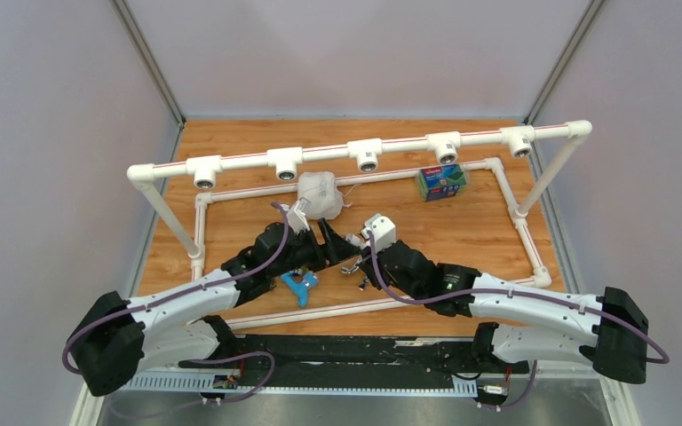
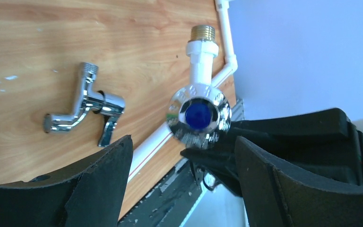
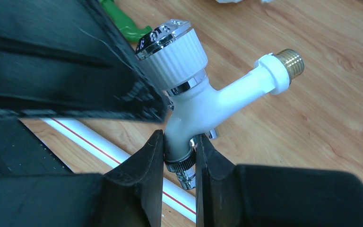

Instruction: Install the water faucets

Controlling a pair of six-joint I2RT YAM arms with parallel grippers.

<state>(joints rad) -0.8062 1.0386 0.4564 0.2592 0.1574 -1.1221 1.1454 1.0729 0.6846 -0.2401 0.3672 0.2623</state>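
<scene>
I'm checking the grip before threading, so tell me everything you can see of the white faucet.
The white faucet looks like plastic: a ribbed white knob with a chrome cap and blue centre, a side stem ending in a brass thread, and a short spout with a dark tip. It is held above the wooden table, spout clamped in the right gripper. The open left gripper flanks its knob.

Robotics lab test cell. Pale blank wall panels [image 1: 364, 53] in metal framing [image 1: 147, 58] close in a wood-grain table [image 1: 462, 240] on three sides. Beyond the right claw [image 3: 178, 156], a white PVC pipe rig [image 1: 324, 152] with five tee sockets stands on it.
</scene>
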